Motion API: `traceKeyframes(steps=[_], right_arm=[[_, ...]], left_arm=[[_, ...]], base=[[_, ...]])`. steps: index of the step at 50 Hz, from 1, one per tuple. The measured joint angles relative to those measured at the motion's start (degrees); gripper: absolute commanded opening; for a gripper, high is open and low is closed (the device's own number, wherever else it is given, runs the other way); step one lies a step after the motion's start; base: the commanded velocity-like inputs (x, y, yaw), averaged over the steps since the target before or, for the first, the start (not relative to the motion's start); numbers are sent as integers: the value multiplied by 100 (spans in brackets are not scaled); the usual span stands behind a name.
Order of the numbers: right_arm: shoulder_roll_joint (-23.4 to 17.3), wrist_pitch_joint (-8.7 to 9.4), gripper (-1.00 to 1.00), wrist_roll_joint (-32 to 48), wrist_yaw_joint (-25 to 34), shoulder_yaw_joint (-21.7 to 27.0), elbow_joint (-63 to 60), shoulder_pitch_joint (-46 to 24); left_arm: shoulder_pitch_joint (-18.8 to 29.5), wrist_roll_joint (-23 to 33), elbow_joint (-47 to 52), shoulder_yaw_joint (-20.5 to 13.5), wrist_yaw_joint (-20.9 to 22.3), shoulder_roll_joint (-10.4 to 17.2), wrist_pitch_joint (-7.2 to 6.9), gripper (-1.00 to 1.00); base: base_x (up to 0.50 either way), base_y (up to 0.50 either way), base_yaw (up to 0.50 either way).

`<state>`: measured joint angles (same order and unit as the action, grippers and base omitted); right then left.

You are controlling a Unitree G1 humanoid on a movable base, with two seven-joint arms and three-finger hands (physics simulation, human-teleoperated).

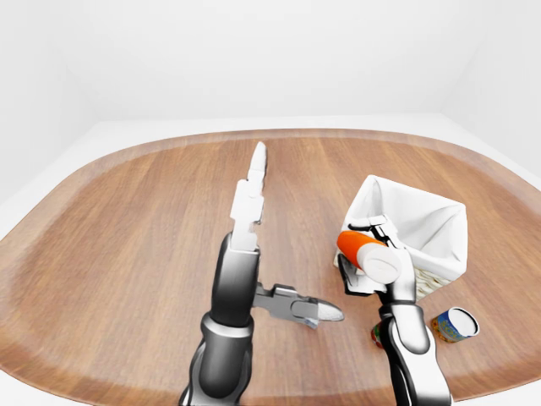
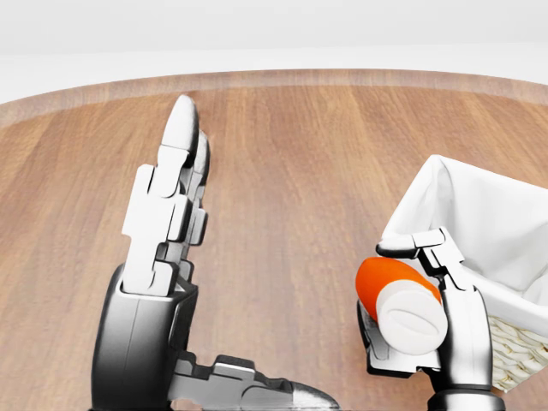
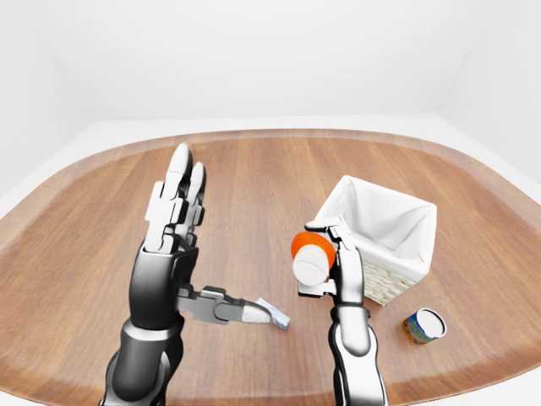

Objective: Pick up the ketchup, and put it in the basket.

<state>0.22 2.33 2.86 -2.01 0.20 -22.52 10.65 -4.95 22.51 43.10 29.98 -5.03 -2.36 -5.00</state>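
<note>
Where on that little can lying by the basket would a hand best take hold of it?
Probably round its curved side wall, coming down from above. The can lies tipped on the table, one flat end turned toward the camera, so the rounded flanks stand free for fingers. The basket is apart from it, leaving room. Its far end is hidden.

Your left robot hand (image 2: 175, 257): glossy grey-to-black forearm shell, dark wrist collar, white blocky finger segments, pale rounded fingertips. Your right robot hand (image 2: 428, 295): same build, silver-grey forearm, black joints between white segments. No markings visible.
</note>
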Motion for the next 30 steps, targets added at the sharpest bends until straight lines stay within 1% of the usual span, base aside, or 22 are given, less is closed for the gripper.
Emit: traceKeyframes(steps=[5, 10, 13, 19, 21, 26, 30], right_arm=[[5, -11, -100, 18, -25, -3, 2, 0], [4, -12, -100, 32, -37, -7, -13, 3], [4, -9, -100, 36, -41, -6, -26, 6], [4, -17, -100, 60, -50, -17, -21, 1], [4, -24, -100, 69, -56, -21, -7, -5], [0, -38, -100, 73, -62, -11, 10, -15], [0, -52, -100, 78, -67, -2, 35, -27]], left_arm=[[-268, -389, -75, -712, 63, 201, 0, 100], [-470, -768, -454, -1449, 166, 281, 16, 100], [-547, -941, -818, -1827, 220, 292, 133, 100], [-554, -1127, -1736, -2419, 264, 309, 551, 100], [-522, -1173, -1995, -2580, 272, 313, 652, 100], [-447, -1260, -2490, -2882, 288, 318, 841, 100], [-405, -1300, -2761, -3034, 292, 318, 945, 100]], base=[[0, 0, 0], [0, 0, 0], [0, 0, 0], [0, 0, 0], [0, 0, 0], [0, 0, 0], [0, 0, 0]])
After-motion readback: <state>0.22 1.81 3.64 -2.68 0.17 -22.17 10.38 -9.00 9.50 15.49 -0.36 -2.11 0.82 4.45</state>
